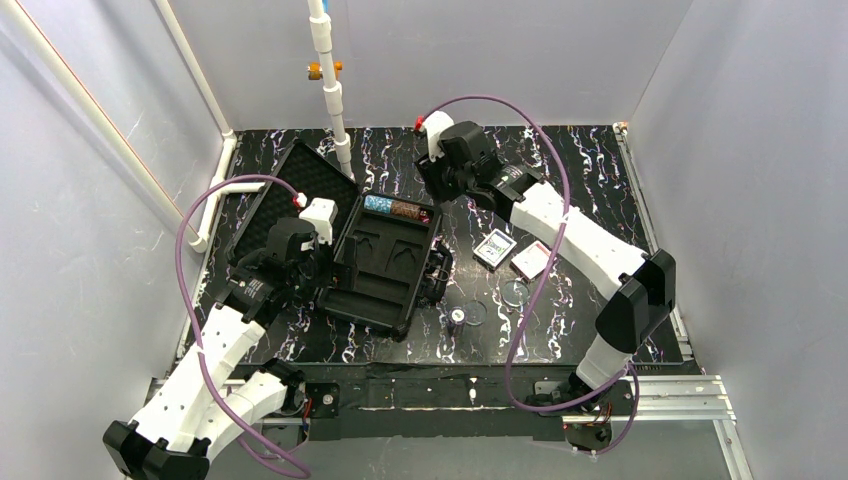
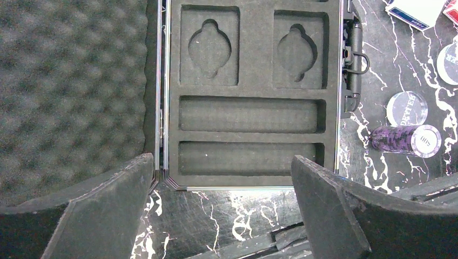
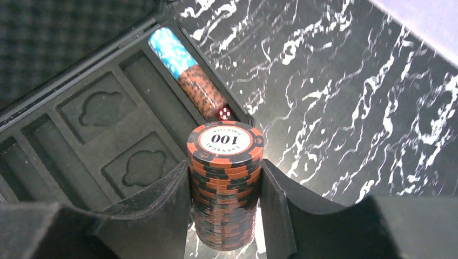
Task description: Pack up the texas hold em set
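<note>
Orange-black chip stack [image 3: 224, 141] clamped in right gripper [image 3: 224, 178], bottom centre. Left gripper [image 2: 222, 170] wide, empty, over case [image 2: 254, 127]. Tray: one teal stack [image 3: 164, 46], one brown stack [image 3: 201, 93]. Outside: two decks [image 1: 495, 247], one purple stack [image 2: 402, 139].

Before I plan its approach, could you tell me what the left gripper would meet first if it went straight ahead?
Probably the tray, at its empty near chip slot; depth is hard to judge.
</note>
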Controlling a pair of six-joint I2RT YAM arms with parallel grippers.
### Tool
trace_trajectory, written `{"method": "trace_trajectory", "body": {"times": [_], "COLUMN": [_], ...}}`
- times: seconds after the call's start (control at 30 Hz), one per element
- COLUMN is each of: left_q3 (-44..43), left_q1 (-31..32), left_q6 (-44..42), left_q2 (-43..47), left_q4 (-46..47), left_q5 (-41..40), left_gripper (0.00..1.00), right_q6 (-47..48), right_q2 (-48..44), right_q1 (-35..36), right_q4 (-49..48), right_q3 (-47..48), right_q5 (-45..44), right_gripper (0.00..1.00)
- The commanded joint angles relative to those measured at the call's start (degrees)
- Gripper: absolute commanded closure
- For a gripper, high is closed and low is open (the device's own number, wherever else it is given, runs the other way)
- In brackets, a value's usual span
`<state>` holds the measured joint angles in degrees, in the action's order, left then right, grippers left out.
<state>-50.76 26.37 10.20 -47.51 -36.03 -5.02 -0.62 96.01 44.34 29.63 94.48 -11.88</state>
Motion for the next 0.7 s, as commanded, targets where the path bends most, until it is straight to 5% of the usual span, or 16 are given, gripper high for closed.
{"method": "trace_trajectory", "body": {"times": [0.0, 0.2, 0.67], "left_q3": [-1.3, -1.5, -1.2], "left_q1": [0.1, 0.1, 0.1], "left_q6": [-0.5, -0.6, 0.0], "left_q2": [0.9, 1.1, 5.5], "left_q4": [0.6, 0.6, 0.0], "left_q5": [-0.7, -0.2, -3.8], "left_gripper": [0.03, 0.05, 0.05], "right_q6": [7.9, 14.0, 22.6], "right_q2": [0.2, 1.9, 17.4], "right_q1": [0.2, 0.2, 0.2], "right_q4": [-7.9, -14.3, 0.8], "right_q3": [5.0, 7.0, 29.1], "right_q5": [3.4, 9.6, 18.4], "right_gripper": [0.99, 0.99, 0.99]}}
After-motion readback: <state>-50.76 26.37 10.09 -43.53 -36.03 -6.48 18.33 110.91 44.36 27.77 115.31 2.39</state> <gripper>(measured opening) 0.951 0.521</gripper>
